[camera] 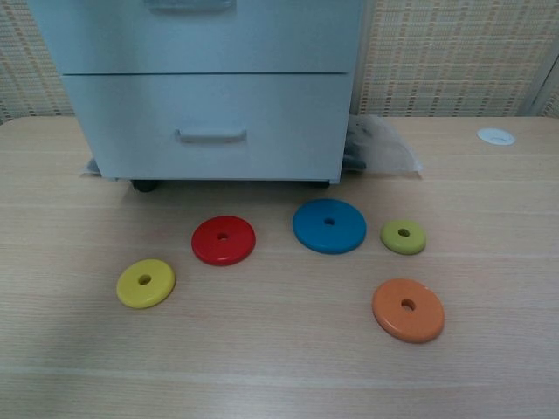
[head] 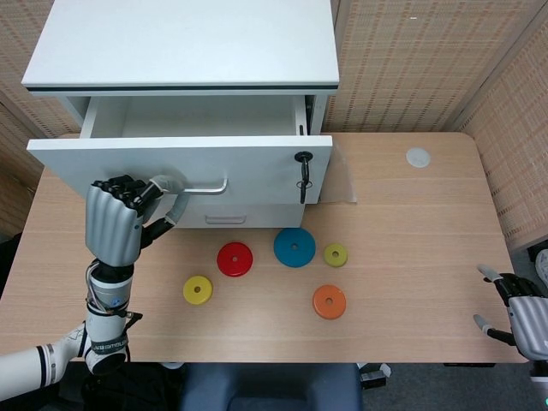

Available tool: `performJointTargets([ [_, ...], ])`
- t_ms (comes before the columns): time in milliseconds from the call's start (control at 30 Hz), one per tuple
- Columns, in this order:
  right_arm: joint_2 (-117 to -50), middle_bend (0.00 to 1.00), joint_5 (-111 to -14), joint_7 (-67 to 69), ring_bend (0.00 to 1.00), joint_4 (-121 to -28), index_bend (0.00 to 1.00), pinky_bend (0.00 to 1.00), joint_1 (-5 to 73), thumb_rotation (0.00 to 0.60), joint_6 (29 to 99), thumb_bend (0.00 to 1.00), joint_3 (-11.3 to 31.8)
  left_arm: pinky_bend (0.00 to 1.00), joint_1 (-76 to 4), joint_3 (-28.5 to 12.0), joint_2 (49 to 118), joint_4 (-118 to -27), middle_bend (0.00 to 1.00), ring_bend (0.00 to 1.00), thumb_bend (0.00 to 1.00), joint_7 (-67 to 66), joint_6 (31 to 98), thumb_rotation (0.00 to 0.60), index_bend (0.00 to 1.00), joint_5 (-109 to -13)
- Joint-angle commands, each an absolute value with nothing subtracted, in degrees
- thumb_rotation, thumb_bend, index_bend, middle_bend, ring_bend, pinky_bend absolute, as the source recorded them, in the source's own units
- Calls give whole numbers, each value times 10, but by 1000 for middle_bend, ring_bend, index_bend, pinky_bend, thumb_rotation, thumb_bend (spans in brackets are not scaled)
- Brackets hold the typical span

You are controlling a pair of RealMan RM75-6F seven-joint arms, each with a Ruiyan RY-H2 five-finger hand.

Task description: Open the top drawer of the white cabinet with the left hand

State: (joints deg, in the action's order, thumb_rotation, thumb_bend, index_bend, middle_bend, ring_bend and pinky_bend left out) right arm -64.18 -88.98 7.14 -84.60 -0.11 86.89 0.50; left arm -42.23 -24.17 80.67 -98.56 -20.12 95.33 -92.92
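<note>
A white cabinet [head: 184,43] stands at the back left of a wooden table [head: 411,257]. Its top drawer [head: 175,163] is pulled well out toward the robot, so the bare inside shows between the drawer front and the cabinet body.

The left hand [head: 116,221] is just in front of the drawer's left end, fingers curled around the left end of the metal handle [head: 193,186]. It appears to grip the bar, though the contact is partly hidden by the knuckles. The right hand [head: 521,318] rests far from the cabinet at the table's near right corner, fingers apart and holding nothing.

To do this step well, the pull should run straight back along the drawer's slides. Because the grip sits left of centre, any sideways drag could twist the drawer, so a level, even pull is best.

The drawer front's long axis runs left to right, parallel to the cabinet face. It opens toward the robot. A key [head: 303,171] hangs in the lock at its right end.

Coloured discs lie on the table in front of the cabinet.
</note>
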Motion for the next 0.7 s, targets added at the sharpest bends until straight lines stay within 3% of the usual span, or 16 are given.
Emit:
performJointTargets([
  [33, -642, 302, -890, 71, 213, -846, 170, 227, -1, 600, 869, 160, 5, 1000, -420, -240, 806, -988, 1000, 1000, 355, -202, 954, 600, 555, -932],
  [300, -642, 302, -890, 69, 213, -847, 170, 227, -1, 600, 869, 160, 5, 1000, -413, -237, 806, -992, 1000, 1000, 355, -201, 960, 600, 541, -946],
  [700, -641, 302, -889, 70, 213, -847, 170, 227, -2, 600, 871, 160, 6, 1000, -410, -236, 819, -981, 1000, 1000, 354, -198, 971, 600, 344, -970],
])
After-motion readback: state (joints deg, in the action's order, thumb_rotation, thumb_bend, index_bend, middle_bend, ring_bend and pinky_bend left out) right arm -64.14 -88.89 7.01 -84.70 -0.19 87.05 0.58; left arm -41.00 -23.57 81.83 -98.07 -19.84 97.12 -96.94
